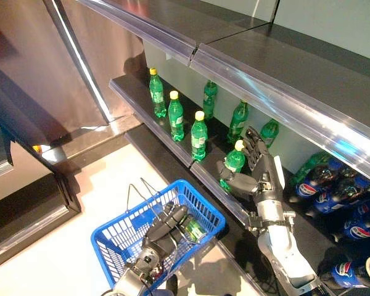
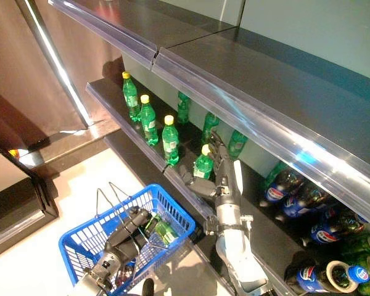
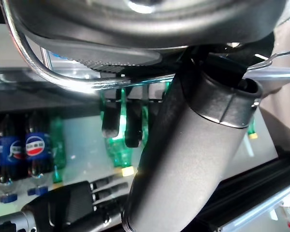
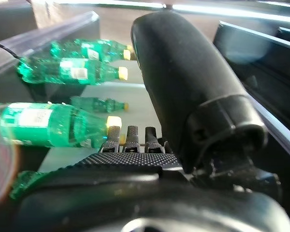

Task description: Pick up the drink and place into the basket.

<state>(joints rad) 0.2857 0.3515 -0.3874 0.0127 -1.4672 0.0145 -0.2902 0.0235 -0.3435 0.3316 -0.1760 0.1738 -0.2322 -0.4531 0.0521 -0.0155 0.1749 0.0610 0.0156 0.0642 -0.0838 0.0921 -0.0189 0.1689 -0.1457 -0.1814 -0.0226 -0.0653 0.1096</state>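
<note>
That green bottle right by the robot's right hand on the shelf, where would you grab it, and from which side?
Probably round the body of the green bottle, just below its yellow cap, coming from the open aisle side. It stands upright at the shelf's front edge, with other bottles behind it. The right hand is beside it, fingers straight.

The bottle (image 1: 234, 163) by the right hand (image 1: 257, 166) is clear green plastic, glossy, with a matt yellow cap and a paper-like label. The basket (image 1: 205, 208) is blue plastic mesh with thin, shiny wire handles (image 1: 137, 190), one held in the left hand (image 1: 170, 221). The shelf (image 1: 142, 98) is dark and matt, edged with a glossy clear plastic strip. The hands look like smooth dark plastic; the forearm (image 1: 283, 250) is satin silver-grey. The floor (image 1: 105, 179) is pale and smooth.
</note>
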